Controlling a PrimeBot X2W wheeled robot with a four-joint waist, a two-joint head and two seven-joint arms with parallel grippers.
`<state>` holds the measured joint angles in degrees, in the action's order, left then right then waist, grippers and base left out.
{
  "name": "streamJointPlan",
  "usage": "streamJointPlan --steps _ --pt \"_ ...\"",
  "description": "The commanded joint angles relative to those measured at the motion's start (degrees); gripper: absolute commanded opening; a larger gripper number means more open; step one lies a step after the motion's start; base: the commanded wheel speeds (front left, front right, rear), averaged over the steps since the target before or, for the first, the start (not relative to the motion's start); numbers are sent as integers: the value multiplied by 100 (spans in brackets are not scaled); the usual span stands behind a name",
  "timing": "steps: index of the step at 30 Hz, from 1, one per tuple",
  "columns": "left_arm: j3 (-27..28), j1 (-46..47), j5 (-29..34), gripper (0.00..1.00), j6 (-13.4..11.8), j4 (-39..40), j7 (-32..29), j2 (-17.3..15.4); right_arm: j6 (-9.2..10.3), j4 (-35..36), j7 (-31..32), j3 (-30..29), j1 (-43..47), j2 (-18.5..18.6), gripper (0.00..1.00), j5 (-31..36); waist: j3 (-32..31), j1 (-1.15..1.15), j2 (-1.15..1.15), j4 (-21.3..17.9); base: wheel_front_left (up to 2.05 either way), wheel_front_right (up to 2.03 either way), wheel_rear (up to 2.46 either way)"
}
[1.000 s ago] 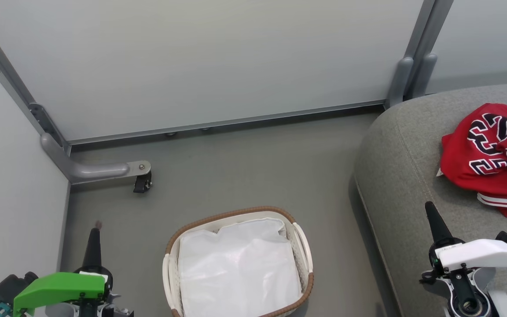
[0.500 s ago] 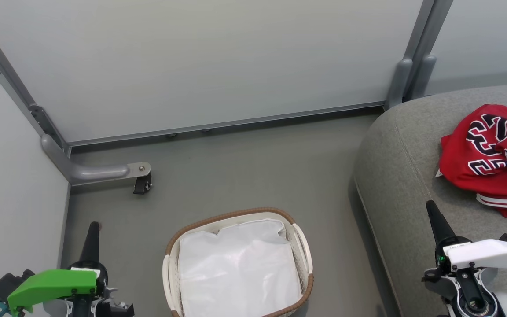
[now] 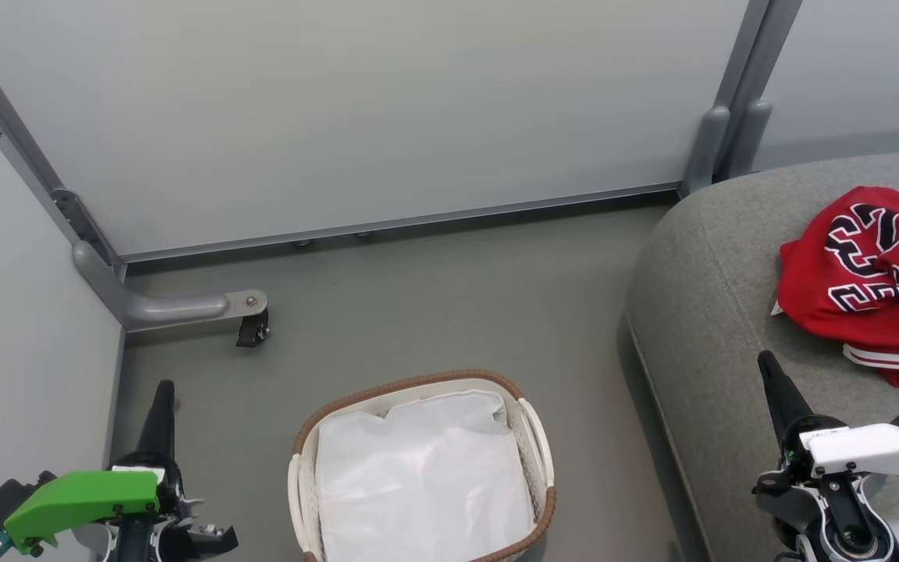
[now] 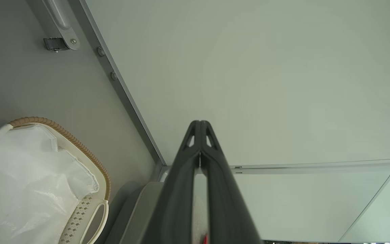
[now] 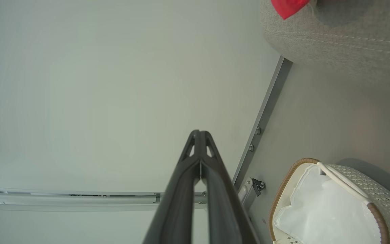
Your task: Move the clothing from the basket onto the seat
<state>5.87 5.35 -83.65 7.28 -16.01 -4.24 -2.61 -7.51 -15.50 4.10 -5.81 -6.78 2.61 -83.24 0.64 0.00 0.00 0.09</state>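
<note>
The clothing (image 3: 871, 289) lies bunched on the seat (image 3: 715, 312); the basket (image 3: 418, 381) holds just its liner (image 3: 418, 476). My left fingers (image 3: 162, 417) and right fingers (image 3: 782, 394) are pressed together, empty. It looks soft, light, floppy: I'd pinch a raised fold, not a flat patch.

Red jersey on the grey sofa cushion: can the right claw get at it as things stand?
Probably yes. The shut right claw hovers over the grey woven sofa cushion, with bare fabric between it and the bright red jersey.
</note>
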Motion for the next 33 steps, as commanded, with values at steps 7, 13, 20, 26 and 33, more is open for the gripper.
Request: streamJointPlan --steps 7,13,20,26,33 --pt "48 107 -356 0 29 100 -98 -42 2 88 112 -42 58 38 0 -369 -15 0 0 -3 0 0 0" --pt "63 116 -576 0 32 152 -168 -43 3 121 175 -60 69 40 0 -607 -27 0 0 -5 0 0 0" --pt "76 127 -835 0 34 203 -231 -44 3 155 241 -80 83 43 0 -866 -41 0 0 -8 0 0 0" --pt "79 117 -884 0 31 207 -252 -44 2 163 264 -84 89 44 0 -925 -46 0 0 -9 0 0 0" --pt "78 116 -884 0 31 208 -252 -44 2 163 264 -84 88 43 0 -925 -46 0 0 -9 0 0 0"
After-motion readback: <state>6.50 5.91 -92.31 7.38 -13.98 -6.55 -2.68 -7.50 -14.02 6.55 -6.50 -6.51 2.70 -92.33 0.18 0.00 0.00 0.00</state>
